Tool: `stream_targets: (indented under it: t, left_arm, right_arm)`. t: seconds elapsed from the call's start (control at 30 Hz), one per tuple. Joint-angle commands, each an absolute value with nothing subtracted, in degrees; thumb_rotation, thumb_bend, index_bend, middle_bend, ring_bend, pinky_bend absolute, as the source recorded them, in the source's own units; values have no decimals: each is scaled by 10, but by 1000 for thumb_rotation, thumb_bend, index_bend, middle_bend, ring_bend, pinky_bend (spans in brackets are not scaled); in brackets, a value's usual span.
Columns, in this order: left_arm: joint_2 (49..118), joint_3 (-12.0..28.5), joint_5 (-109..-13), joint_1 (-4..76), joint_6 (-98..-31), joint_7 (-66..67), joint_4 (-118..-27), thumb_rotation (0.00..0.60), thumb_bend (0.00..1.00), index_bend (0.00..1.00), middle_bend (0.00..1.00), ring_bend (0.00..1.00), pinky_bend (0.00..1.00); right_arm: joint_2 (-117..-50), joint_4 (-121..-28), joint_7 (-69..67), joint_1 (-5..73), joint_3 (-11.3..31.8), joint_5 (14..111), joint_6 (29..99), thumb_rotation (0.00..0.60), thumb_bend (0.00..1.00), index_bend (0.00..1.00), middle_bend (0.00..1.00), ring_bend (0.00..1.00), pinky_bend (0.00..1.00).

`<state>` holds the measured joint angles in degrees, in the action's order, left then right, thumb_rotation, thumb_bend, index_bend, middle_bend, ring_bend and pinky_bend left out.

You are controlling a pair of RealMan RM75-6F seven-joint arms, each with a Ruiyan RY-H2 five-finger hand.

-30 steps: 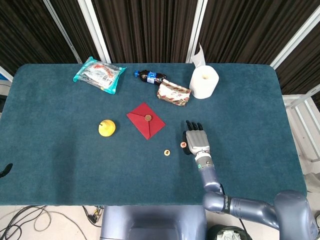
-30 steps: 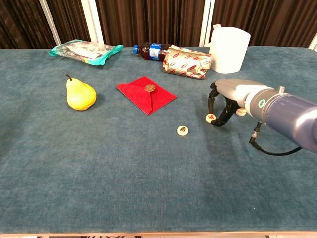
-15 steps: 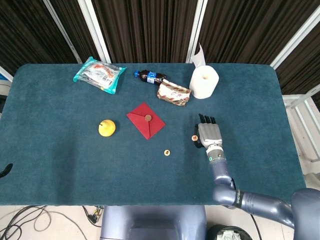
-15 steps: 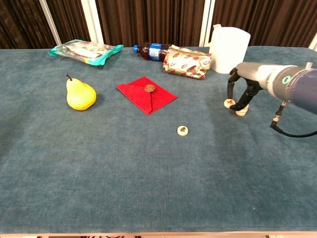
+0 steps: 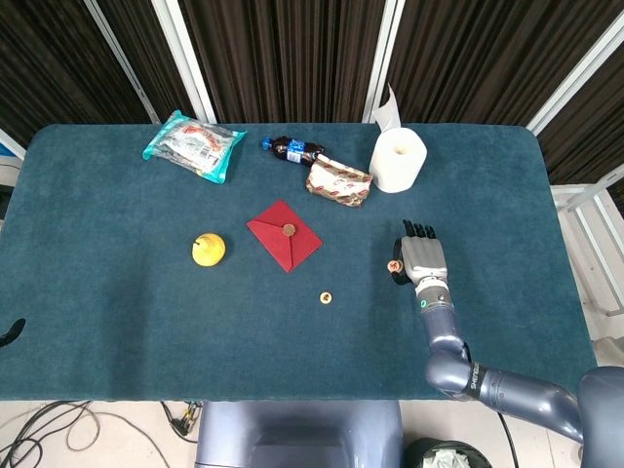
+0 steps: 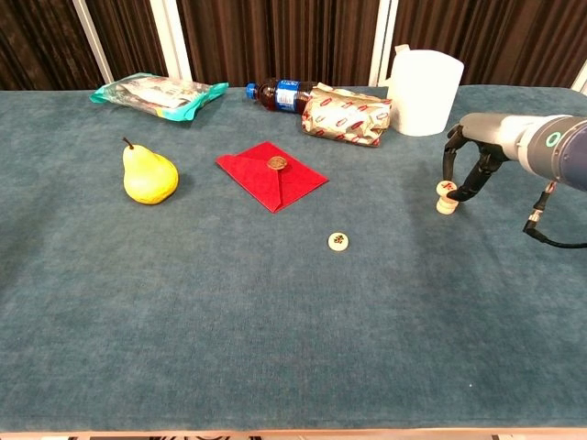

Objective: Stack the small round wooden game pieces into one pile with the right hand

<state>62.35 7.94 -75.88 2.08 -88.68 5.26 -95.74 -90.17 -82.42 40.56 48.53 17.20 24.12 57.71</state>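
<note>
The right hand (image 6: pixel 475 156) pinches a piece (image 6: pixel 447 188) atop another piece (image 6: pixel 445 204), stacked under its fingertips. A third piece (image 6: pixel 338 241) lies well to its left, near the red envelope (image 6: pixel 272 175).

1. No legible words, brands or numbers anywhere.
2. Red mark on top of the game piece (image 6: pixel 447 188) at the right hand (image 6: pixel 470 156); too small to read.
3. Dark mark on the lone game piece (image 6: pixel 338 241); unreadable.
4. Blue label on the bottle (image 6: pixel 281 94); print blurred.

right hand (image 5: pixel 423 261), game piece (image 5: pixel 394 265) at fingers (image 5: pixel 401 274)
</note>
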Motion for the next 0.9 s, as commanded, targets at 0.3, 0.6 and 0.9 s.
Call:
stream_targets:
  t: [0.3,0.6,0.9]
  left_arm:
    - [623,80,-757,21,-886,51,-956,600,165,110,0,0,0]
    - [624,80,-757,21,-885,53,-957,600,164,109,0,0,0]
    - [623,80,-756,21,-885,53,-957,600,164,110,0,0,0]
  right_arm:
    - [-905,-803,403,493,169,222,570,600,411,542,0,0,0]
    - [-905,-799,400,495,165,218,569,600,411,534,0,0,0]
    - [-905,-803,392,498,165,220,572,600,411,495,0,0,0]
